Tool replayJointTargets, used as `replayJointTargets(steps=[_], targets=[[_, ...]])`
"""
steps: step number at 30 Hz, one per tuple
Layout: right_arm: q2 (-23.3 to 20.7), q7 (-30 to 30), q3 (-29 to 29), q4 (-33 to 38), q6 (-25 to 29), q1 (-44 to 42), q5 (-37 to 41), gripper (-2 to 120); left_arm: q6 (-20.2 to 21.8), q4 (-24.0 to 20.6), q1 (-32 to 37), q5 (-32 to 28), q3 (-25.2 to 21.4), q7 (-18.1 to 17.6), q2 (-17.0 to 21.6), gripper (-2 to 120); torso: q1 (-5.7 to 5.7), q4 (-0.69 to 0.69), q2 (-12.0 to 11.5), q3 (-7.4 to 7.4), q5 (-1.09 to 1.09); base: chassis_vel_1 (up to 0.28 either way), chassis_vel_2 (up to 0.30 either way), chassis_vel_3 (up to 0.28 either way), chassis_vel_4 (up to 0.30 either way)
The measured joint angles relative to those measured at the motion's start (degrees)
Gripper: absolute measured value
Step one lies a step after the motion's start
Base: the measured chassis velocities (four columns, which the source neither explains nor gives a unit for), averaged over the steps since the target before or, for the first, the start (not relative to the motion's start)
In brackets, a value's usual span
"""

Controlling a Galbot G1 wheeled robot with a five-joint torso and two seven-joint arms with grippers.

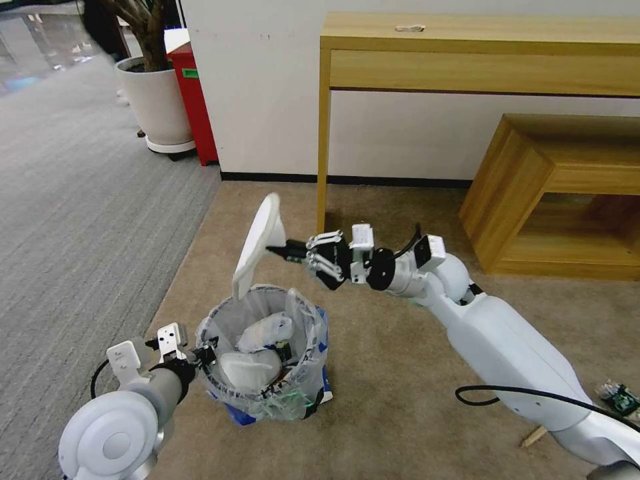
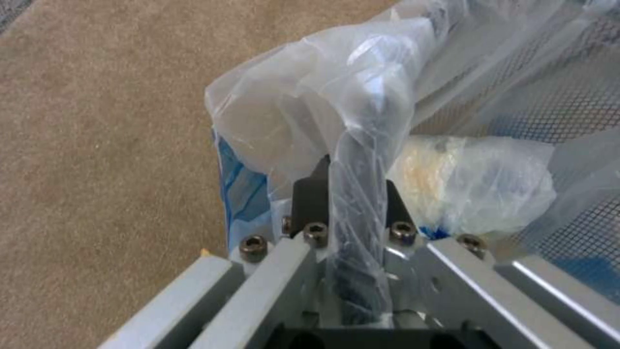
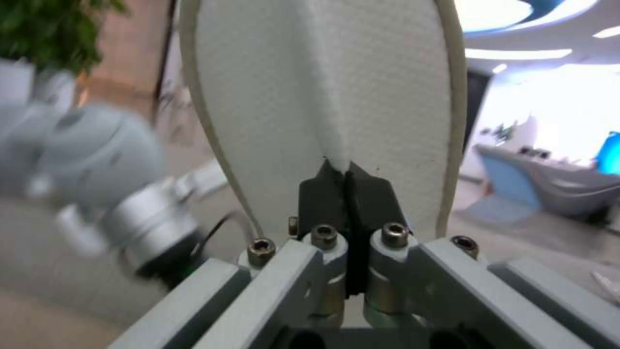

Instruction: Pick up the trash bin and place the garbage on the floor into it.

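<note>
The right gripper (image 1: pixel 283 252) is pinching a flat white slipper (image 1: pixel 259 243) above the small round black bin with clear liner (image 1: pixel 263 353), whose rim the left gripper (image 1: pixel 203 353) is clamping; released off-centre, the slipper is risking catching the rim and dropping onto the beige carpet floor (image 1: pixel 387 347).

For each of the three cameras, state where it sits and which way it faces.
Head view: high on the robot, facing forward and down at the trash bin on the floor; both arms show.
Left wrist view: on the left arm, along the left gripper clamped on the bin's rim.
Right wrist view: on the right arm, along the right gripper pinching a white slipper; the left arm shows behind.
Shared: slipper and bin also appear in the head view.
</note>
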Motion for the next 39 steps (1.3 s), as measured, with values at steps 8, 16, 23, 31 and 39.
replayJointTargets(steps=[8,16,23,31,39], targets=[[-1.6,-13.3,0.3,-2.1,-4.7,1.4,-5.2,0,0.0,1.3,-0.7,0.2,0.1,0.2,-0.2,1,0.0,0.0,0.0,0.0,0.0,0.0,0.0,0.0,0.0],[-1.5,-20.0,1.5,-4.3,-6.5,1.7,-10.0,0,-0.1,1.5,-0.9,0.3,0.1,0.6,-0.3,1,0.0,0.0,0.0,0.0,0.0,0.0,0.0,0.0,0.0],[-1.1,-23.3,2.3,-5.7,-8.0,2.5,-11.9,0,-0.1,1.3,-0.7,0.3,-0.1,0.7,-0.3,1,0.0,0.0,0.0,0.0,0.0,0.0,0.0,0.0,0.0],[-0.6,-20.4,2.3,-6.1,-7.9,1.9,-12.0,9,-0.2,0.7,-0.4,0.5,-0.2,0.7,-0.5,1,0.0,0.0,0.0,0.0,0.0,0.0,0.0,0.0,0.0],[-0.8,-15.1,2.0,-4.4,-8.4,1.0,-11.7,35,-0.2,0.1,-0.1,0.5,-0.1,0.8,-0.7,1,0.0,0.0,0.0,0.0,0.0,0.0,0.0,0.0,0.0]])
